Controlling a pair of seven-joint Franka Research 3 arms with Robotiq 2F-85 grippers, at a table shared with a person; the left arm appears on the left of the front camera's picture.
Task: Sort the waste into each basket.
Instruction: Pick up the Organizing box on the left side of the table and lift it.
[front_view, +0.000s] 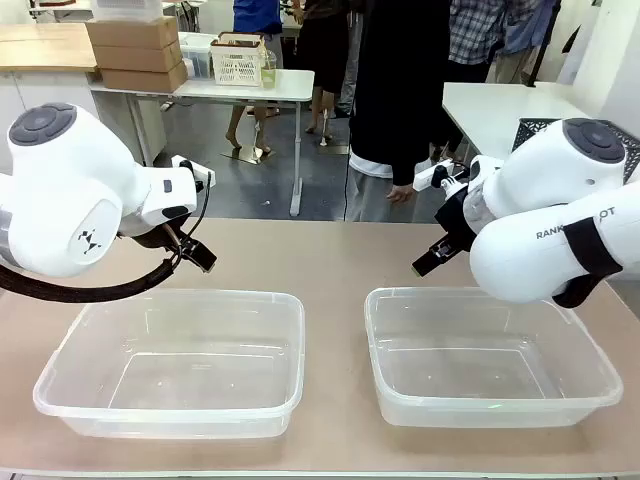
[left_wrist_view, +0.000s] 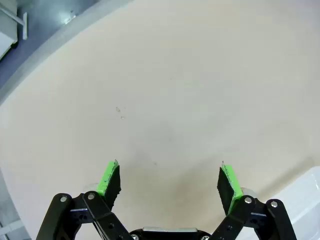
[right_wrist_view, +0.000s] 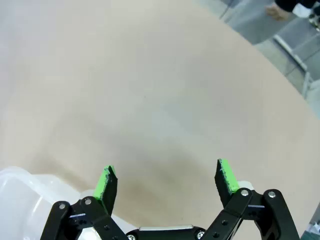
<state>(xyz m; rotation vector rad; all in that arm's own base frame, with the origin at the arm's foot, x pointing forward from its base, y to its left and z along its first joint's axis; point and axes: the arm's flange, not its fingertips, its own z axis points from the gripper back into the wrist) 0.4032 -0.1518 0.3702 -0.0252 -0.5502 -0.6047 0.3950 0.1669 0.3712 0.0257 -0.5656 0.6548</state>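
Observation:
Two clear plastic tubs stand side by side on the tan table, the left basket (front_view: 175, 360) and the right basket (front_view: 485, 355), both with nothing inside. My left gripper (front_view: 192, 250) hovers above the far edge of the left basket, and in its wrist view the left gripper (left_wrist_view: 169, 180) is open over bare table, with a basket corner (left_wrist_view: 311, 200) at the lower right. My right gripper (front_view: 432, 258) hangs above the far left corner of the right basket; the right gripper (right_wrist_view: 165, 182) is open and holds nothing, a basket corner (right_wrist_view: 20, 200) at lower left. The waste is out of view.
A person in dark clothes (front_view: 400, 90) stands at the far side of the table, one hand (front_view: 402, 192) hanging near its edge. The table (front_view: 320, 260) stretches bare between and beyond the baskets. Behind are white tables, cardboard boxes (front_view: 138, 52) and other people.

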